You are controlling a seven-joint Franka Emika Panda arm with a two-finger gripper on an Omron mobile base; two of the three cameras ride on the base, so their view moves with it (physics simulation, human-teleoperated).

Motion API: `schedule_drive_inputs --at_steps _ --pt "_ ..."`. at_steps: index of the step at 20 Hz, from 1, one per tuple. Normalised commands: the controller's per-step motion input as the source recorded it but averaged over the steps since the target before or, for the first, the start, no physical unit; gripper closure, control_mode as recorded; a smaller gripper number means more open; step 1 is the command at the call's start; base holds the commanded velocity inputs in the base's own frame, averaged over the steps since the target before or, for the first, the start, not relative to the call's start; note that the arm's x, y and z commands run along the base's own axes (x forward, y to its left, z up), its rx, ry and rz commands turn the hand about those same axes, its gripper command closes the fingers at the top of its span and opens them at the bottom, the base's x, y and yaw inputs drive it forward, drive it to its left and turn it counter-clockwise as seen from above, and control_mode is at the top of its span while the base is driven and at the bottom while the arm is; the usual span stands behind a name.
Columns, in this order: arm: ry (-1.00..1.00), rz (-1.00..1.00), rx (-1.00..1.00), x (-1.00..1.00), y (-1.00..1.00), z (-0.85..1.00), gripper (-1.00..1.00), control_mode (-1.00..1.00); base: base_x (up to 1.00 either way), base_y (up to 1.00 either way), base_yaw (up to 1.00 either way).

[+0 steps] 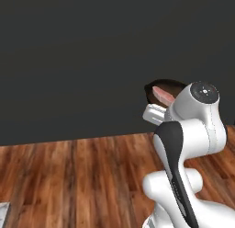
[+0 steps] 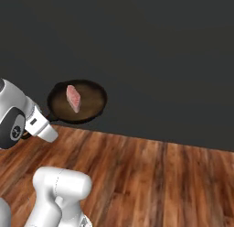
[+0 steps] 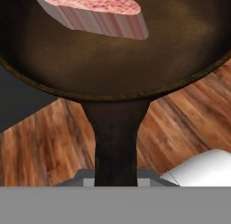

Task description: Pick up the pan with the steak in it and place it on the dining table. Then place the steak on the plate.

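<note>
The dark round pan [image 2: 89, 105] hangs in the air in front of a dark wall, tilted toward the camera. The pinkish-red steak [image 2: 73, 98] lies inside it, left of its middle. My gripper [image 2: 50, 118] is shut on the pan's short handle at the pan's lower left. In the hand view the handle [image 3: 115, 142] runs down to my gripper [image 3: 115, 180], and the steak [image 3: 94, 11] rests at the far side of the pan [image 3: 113, 65]. From the left, the steak [image 1: 163, 95] and the pan's rim [image 1: 160, 83] peek out behind my arm. The dining table and the plate are out of view.
A brown wooden plank floor [image 2: 151, 175] stretches below the pan. A plain dark wall [image 1: 69, 61] spans the background. A pale grey corner of something [image 1: 2, 214] shows at the lower left edge of the left base view.
</note>
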Motion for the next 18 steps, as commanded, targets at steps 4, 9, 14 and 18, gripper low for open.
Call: schedule_drive_inputs --at_steps 4,9,14,18 --pt "0.0 0.0 0.0 0.0 0.0 0.0 1.0 1.0 1.0 0.0 0.01" --pt "0.0 0.0 0.0 0.0 0.0 0.0 1.0 1.0 1.0 -0.02 0.02" --pt "0.0 0.0 0.0 0.0 0.0 0.0 1.0 1.0 0.88 -0.05 0.17" --pt "0.0 0.0 0.0 0.0 0.0 0.0 1.0 1.0 0.17 -0.01 0.4"
